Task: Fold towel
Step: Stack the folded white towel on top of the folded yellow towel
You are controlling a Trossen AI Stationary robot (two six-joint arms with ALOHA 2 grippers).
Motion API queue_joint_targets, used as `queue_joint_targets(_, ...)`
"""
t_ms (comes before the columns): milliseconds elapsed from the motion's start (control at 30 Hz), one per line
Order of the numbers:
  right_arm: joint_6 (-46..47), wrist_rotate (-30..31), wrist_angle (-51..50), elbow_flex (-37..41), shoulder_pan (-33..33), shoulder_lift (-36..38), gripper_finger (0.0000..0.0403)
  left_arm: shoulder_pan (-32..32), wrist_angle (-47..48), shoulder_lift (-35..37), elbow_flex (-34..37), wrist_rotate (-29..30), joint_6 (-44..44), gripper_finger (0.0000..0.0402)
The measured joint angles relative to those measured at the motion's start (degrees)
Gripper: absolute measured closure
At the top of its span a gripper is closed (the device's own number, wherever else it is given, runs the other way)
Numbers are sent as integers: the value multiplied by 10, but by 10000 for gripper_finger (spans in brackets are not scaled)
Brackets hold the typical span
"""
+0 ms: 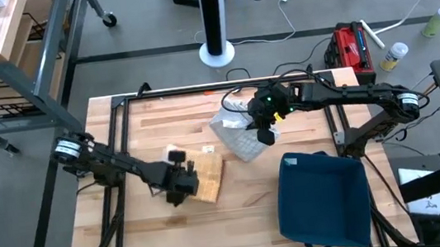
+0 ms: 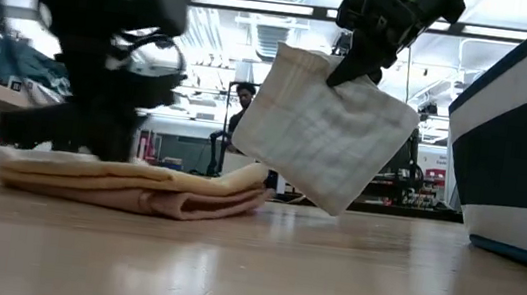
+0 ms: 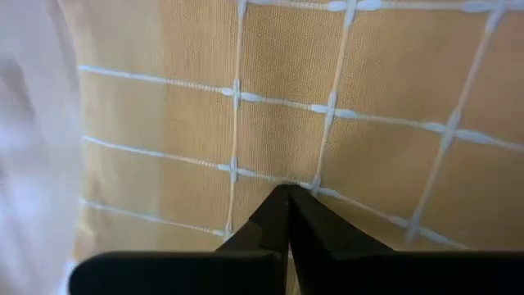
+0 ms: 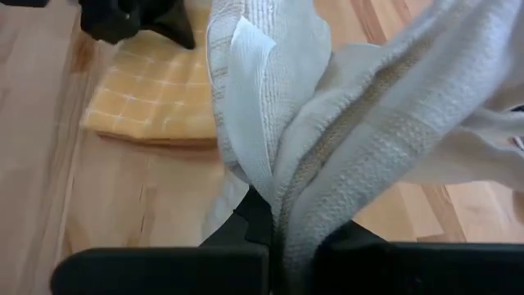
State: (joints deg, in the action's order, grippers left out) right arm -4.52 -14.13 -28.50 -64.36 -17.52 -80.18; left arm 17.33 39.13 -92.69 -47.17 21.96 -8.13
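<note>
A yellow towel lies folded on the wooden worktop, left of centre. It is a soft tan-yellow cloth crossed by thin pale lines in a check pattern, and the low view shows it as a flat, layered bundle with rounded folded edges. The left gripper is down at this towel's left edge, with its fingers pressed together to a point against the cloth. The left wrist view shows the check weave filling the frame right in front of the fingertips; whether any fabric is pinched between them cannot be told.

A second, white towel is held up by the right gripper over the middle of the worktop, toward the back. It is pale grey-white with a ribbed, faintly gridded weave and a plain band near its hem. In the low view it hangs as a tilted square sheet, the middle of its upper edge in the gripper and the lowest corner just at the worktop surface, beside the yellow towel. The right gripper's fingers are closed on a bunched fold of it, the cloth draping in thick pleats on both sides.

A dark blue bin sits on the right of the worktop.
</note>
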Motion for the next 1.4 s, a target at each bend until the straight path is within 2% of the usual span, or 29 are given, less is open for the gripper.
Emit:
queue_joint_targets(100,5,0,0,0,0,0,392,-33,-37,-1,-5,28,132,401)
queue_joint_targets(267,20,0,-5,0,0,4,392,-99,-174,-1,-6,49,309,401)
queue_joint_targets(367,27,1,-13,0,-1,17,392,-118,-231,6,-6,119,347,401)
queue_joint_targets(467,45,1,-24,0,-6,34,392,-120,-207,35,-18,181,355,401)
queue_joint_targets(533,57,1,-29,-2,-9,42,392,-114,-153,66,-29,167,318,401)
queue_joint_targets(733,75,-72,-25,-24,-13,32,392,-105,-3,170,-45,-6,79,401)
queue_joint_targets(867,68,-89,-24,-58,-17,0,392,-83,59,215,-30,-77,-54,401)
queue_joint_targets(967,53,-94,-27,-88,-17,-29,392,-57,86,234,-9,-96,-118,401)
queue_joint_targets(1033,48,-124,-24,-116,-17,-55,392,-37,93,242,6,-96,-148,401)
queue_joint_targets(1267,46,-253,-22,-214,-19,-160,392,23,142,250,46,-95,-270,401)
queue_joint_targets(1400,56,-350,-22,-278,-19,-230,392,65,165,260,52,-90,-324,401)
